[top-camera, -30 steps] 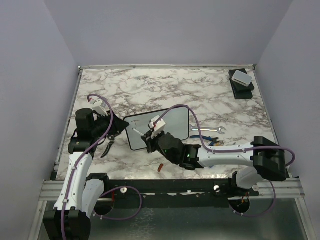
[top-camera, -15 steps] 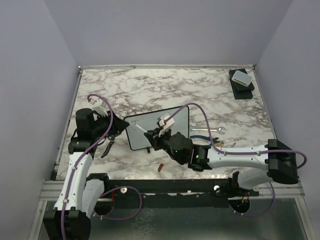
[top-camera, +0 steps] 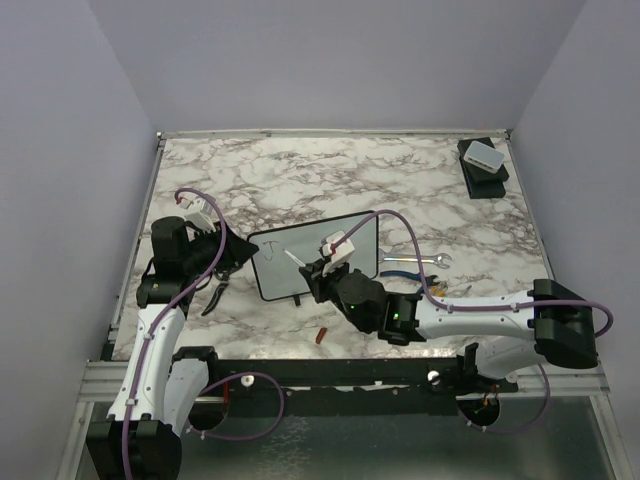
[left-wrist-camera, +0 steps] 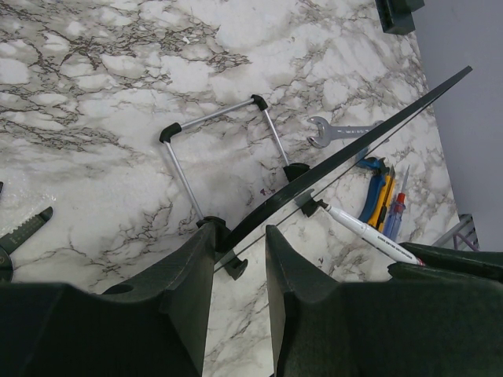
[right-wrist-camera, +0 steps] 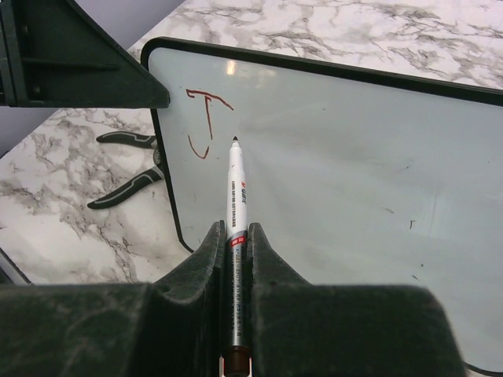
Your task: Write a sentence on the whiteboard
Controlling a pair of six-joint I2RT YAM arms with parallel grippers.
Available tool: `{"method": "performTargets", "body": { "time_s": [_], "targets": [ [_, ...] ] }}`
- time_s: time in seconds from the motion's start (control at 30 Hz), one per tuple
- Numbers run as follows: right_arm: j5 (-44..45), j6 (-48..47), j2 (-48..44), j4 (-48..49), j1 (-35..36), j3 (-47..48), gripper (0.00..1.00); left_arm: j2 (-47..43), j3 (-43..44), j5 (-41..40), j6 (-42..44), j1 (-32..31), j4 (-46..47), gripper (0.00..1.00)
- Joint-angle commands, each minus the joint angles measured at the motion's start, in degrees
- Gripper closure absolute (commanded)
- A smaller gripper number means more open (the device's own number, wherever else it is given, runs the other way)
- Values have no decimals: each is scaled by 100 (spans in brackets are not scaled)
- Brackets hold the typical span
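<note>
I'm pinching the marker (right-wrist-camera: 235,188) in my right gripper (right-wrist-camera: 232,236), tip sitting just right of the J (right-wrist-camera: 206,122) on the board (right-wrist-camera: 354,157), which is leaning on the counter (top-camera: 400,180) while my left gripper (left-wrist-camera: 240,239) is clamping its corner. Pressing lightly here so strokes aren't shoving it

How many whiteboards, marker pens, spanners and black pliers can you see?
black-framed white rectangular whiteboard: 1
white marker pen with dark tip: 1
silver metal spanner: 1
black-handled pliers: 1
Total: 4
</note>
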Motion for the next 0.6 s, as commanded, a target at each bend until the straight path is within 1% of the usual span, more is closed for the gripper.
{"method": "performTargets", "body": {
  "time_s": [0.0, 0.57],
  "targets": [
    [206, -23, 50, 100, -16, -3, 99, -48, -47, 67, -43, -47, -11, 67],
    [58, -208, 419, 236, -147, 287, 100, -56, -46, 67, -32, -51, -11, 67]
  ]
}}
